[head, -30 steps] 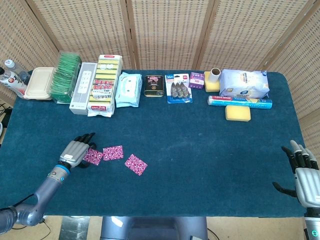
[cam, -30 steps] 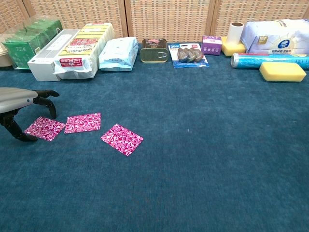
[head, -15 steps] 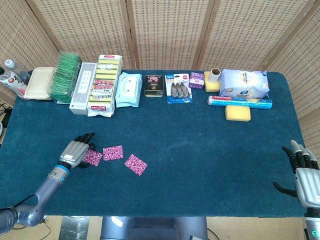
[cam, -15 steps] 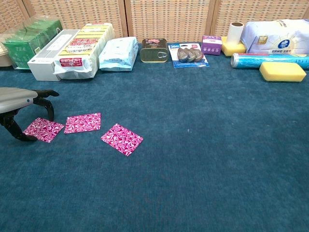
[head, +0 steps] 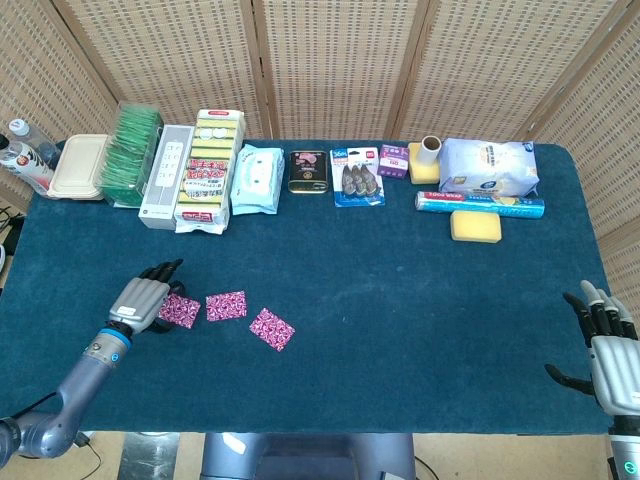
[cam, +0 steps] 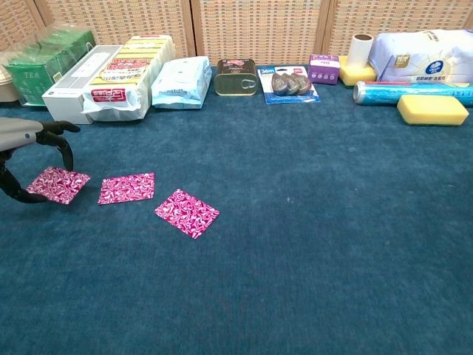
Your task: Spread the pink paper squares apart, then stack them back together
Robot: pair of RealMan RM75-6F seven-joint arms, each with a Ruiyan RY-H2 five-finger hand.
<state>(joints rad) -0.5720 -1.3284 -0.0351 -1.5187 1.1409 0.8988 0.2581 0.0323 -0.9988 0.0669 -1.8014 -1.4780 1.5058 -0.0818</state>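
Observation:
Three pink patterned paper squares are in a row at front left, two of them lying on the blue cloth. The left square [head: 182, 309] [cam: 58, 184] sits between the thumb and fingers of my left hand [head: 140, 299] [cam: 28, 144], which holds it just above the cloth. A narrow gap separates it from the middle square [head: 226, 305] [cam: 127, 188]. The right square [head: 272, 329] [cam: 187, 213] lies turned like a diamond, apart from both. My right hand [head: 606, 348] hovers at the front right corner, fingers spread and holding nothing; the chest view does not show it.
Along the back edge stand a green tea box [cam: 41, 74], a white box [head: 166, 176], sponge packs [head: 207, 170], wipes [head: 256, 179], a tin [head: 308, 171], a blue roll [head: 480, 205], a yellow sponge [head: 475, 226] and a tissue pack [head: 488, 166].
My left hand has risen slightly, lifting the left square with it, so a gap has opened to the middle square. The right hand has not moved.

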